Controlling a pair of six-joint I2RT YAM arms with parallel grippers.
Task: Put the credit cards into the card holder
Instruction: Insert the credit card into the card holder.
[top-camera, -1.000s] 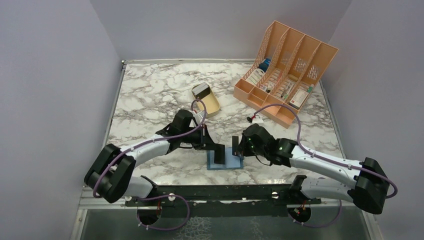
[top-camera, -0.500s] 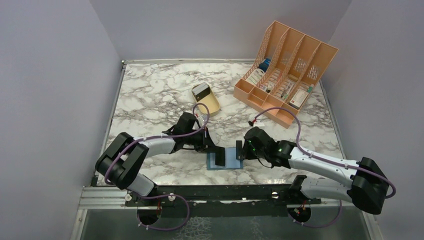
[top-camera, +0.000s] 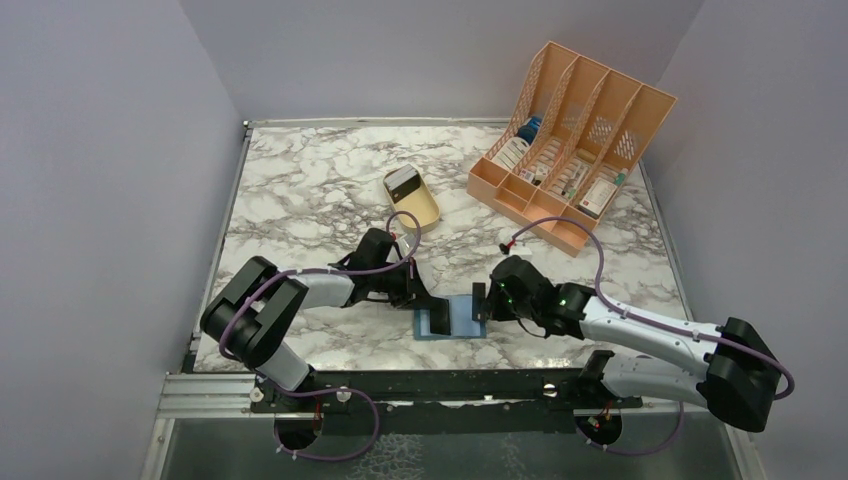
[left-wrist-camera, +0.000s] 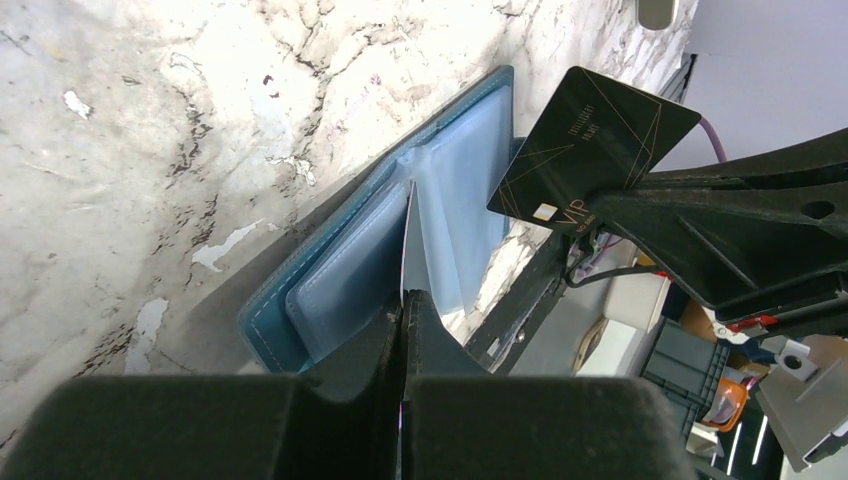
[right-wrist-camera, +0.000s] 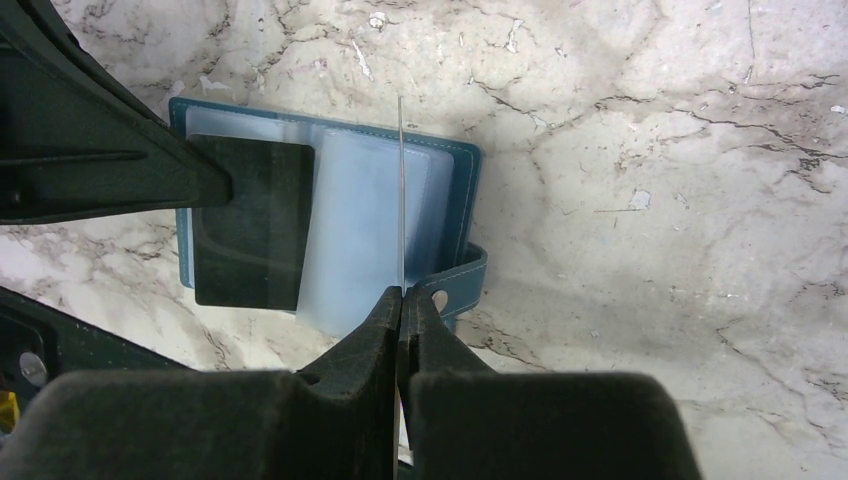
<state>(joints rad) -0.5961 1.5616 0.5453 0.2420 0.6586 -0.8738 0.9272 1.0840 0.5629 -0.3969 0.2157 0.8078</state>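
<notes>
1. Card holder (top-camera: 460, 318) lies open on the table (top-camera: 300, 190), at the near edge, centre, between the two arms. Pale blue pockets face up, and the strap (right-wrist-camera: 462, 281) is on its right side.
2. Left gripper (left-wrist-camera: 403, 300) is pinched tight on a black card (right-wrist-camera: 250, 222) by one edge. The card sits low over the holder's left half; can't tell if it touches.
3. Right gripper (right-wrist-camera: 400, 297) is likewise clamped on the VIP card (left-wrist-camera: 592, 150), held in the air over the holder's right half, apart from the pockets.
4. One more card (top-camera: 403, 181) looks to sit in the tan tray (top-camera: 424, 208), far-left of the holder.
5. Handling, cards: light, thin, stiff, slick. I expect one to pivot between the pads if a corner snags. Best grip is at one short edge, leaving most of the length free to slide in.
6. Handling, pockets: soft floppy film with a narrow mouth. Lead with a corner at a shallow angle.
7. The holder is light and unanchored, so it will probably skate when pushed. The other arm should pin it.
</notes>
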